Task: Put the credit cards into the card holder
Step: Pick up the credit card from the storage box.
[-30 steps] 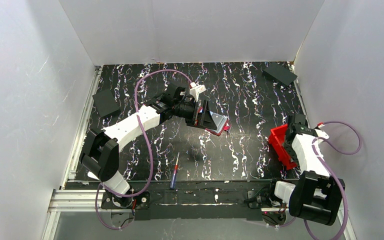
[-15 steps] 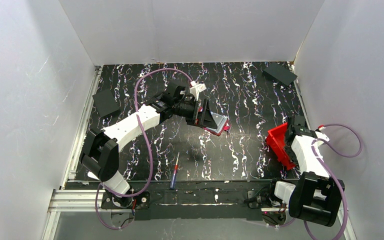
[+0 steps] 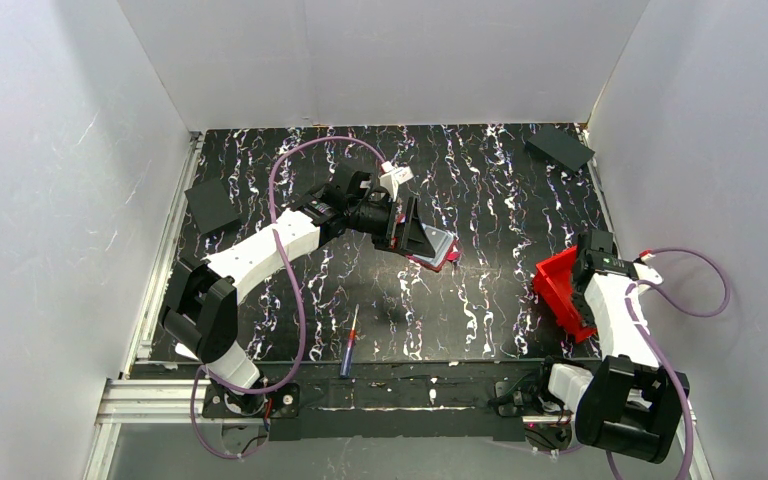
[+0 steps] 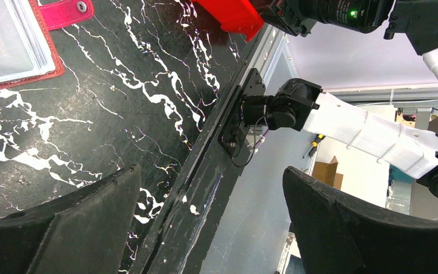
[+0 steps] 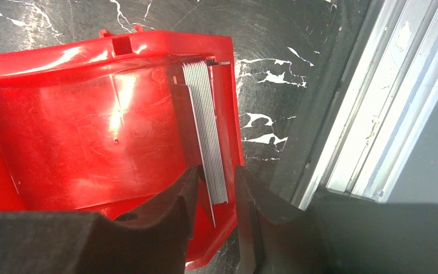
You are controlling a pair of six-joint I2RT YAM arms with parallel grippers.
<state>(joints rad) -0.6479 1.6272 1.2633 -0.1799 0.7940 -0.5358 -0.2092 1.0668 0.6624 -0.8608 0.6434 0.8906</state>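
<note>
The credit cards stand on edge as a grey stack against the inner right wall of a red bin. My right gripper straddles the stack and that wall, one finger inside the bin and one outside. Both together fill the narrow gap between the jaws. The card holder lies open mid-table, red with a clear pocket and a snap tab. My left gripper hovers at its left edge, tilted. It stands wide open and empty.
The red bin sits at the right edge by the metal rail. A screwdriver lies near the front edge. Black flat squares rest at the far left and the back right corner.
My right gripper's jaws have closed in on the card stack, and the right arm has shifted slightly at the bin. The left arm and card holder have barely moved.
</note>
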